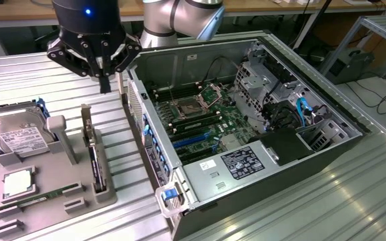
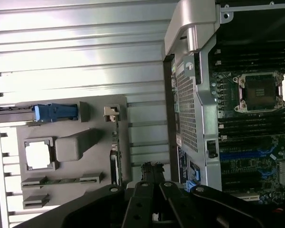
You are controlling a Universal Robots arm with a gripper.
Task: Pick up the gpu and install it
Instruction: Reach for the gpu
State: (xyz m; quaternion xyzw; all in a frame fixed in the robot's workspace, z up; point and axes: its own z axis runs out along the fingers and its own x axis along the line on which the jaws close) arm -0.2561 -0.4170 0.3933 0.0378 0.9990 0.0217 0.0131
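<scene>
Gripper (image 1: 104,86) hangs pinched together and empty in the exterior view's upper left, over the ribbed metal table (image 1: 38,75). Below it the gpu (image 1: 96,163), a thin green circuit card with a silver end bracket, stands on edge in the grey moulded tray (image 1: 45,211), untouched. I judge this the approach; grasping calls for parted fingers over its top edge.

Wrist view: the gripper (image 2: 152,168) sits between the gpu (image 2: 115,161) and the open black computer case (image 2: 190,109), with little room either side.

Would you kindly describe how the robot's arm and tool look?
The arm is silver-grey, with thick rounded joints and a light blue end cap. The tool is black, built of linked bars with visible pivot bolts that narrow to a slim tip. A small blue light glows on its body.
</scene>
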